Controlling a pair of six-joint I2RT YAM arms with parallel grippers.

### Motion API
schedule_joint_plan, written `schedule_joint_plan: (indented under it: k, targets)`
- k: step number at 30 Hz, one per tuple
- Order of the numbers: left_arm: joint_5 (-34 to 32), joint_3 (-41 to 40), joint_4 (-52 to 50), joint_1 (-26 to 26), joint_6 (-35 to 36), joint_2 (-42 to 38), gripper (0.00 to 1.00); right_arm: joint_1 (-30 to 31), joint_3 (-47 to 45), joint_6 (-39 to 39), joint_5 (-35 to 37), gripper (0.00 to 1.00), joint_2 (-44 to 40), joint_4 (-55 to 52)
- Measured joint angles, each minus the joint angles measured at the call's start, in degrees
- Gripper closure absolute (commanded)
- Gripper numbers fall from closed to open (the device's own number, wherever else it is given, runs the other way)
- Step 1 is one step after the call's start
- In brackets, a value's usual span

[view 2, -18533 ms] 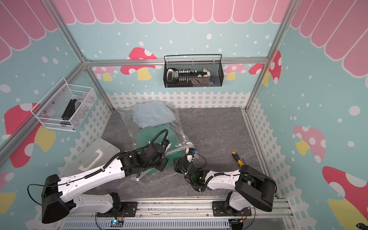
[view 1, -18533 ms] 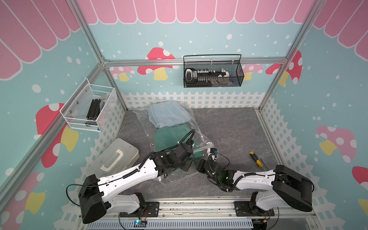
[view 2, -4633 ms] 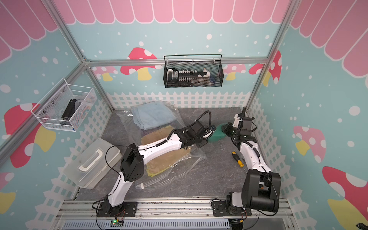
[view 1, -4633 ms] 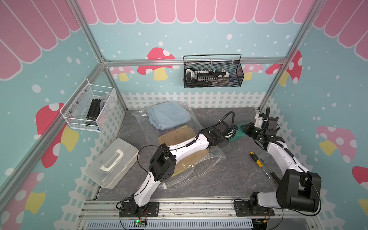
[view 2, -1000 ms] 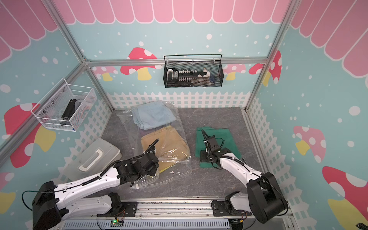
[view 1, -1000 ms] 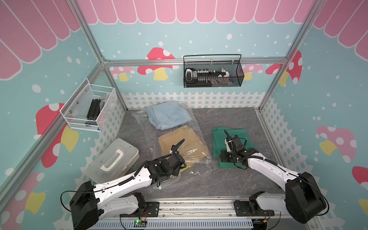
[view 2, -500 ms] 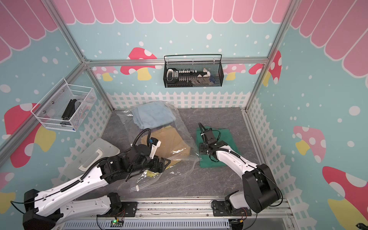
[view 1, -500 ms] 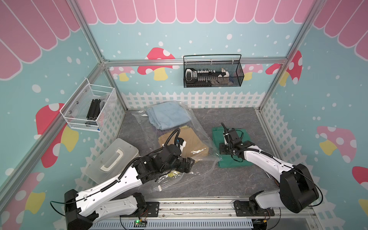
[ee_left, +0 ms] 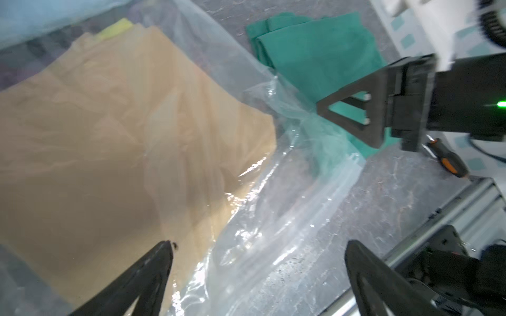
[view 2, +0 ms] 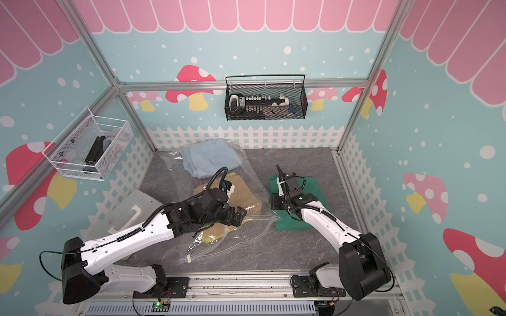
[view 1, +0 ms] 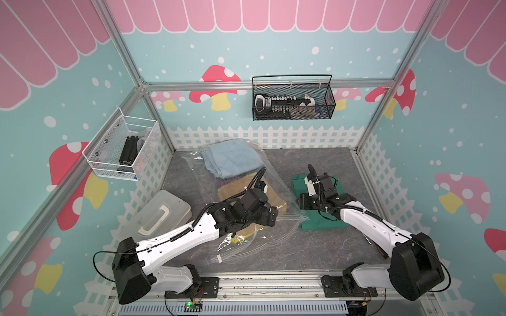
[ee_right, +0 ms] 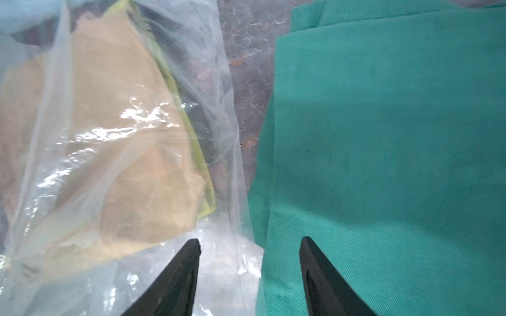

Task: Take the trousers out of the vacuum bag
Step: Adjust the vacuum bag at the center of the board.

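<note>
Grey marbled bench [view 1: 315, 161], pastel walls. Vacuum bag [view 1: 273, 177] at bench centre, slippery and crinkly. Tan trousers [ee_left: 109, 123] inside: soft, floppy; likely best pinched at folded edge near mouth. Dark green trousers [ee_right: 383, 136] already out, toward right edge. Left jaws wide apart; right jaws apart, empty.

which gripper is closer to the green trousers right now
Right. The right gripper is at the green trousers' edge, beside the vacuum bag. The left gripper is open over the tan trousers inside the bag, apart from the green pair.
</note>
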Motion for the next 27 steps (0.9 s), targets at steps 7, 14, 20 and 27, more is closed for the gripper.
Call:
schedule_joint_plan:
  k: [7, 14, 20, 27]
  targets:
    - [-1.68, -11.50, 1.66, 2.95, -3.06, -3.45, 0.01, 1.22, 0.00, 0.85, -4.17, 0.39, 6.21, 5.29]
    - [-0.37, -15.04, 2.10, 3.19, -2.49, -9.92, 0.01, 6.32, 2.16, 2.62, -5.16, 0.39, 13.99, 8.68]
    - [0.33, -15.30, 1.86, 3.21, -1.18, -14.69, 0.01, 10.27, 4.35, 4.72, -4.17, 0.46, 19.43, 11.28]
    - [0.13, -16.06, -0.42, 3.19, -0.68, -17.73, 0.01, 15.89, 5.03, 8.76, -1.55, 0.47, 22.21, 14.08]
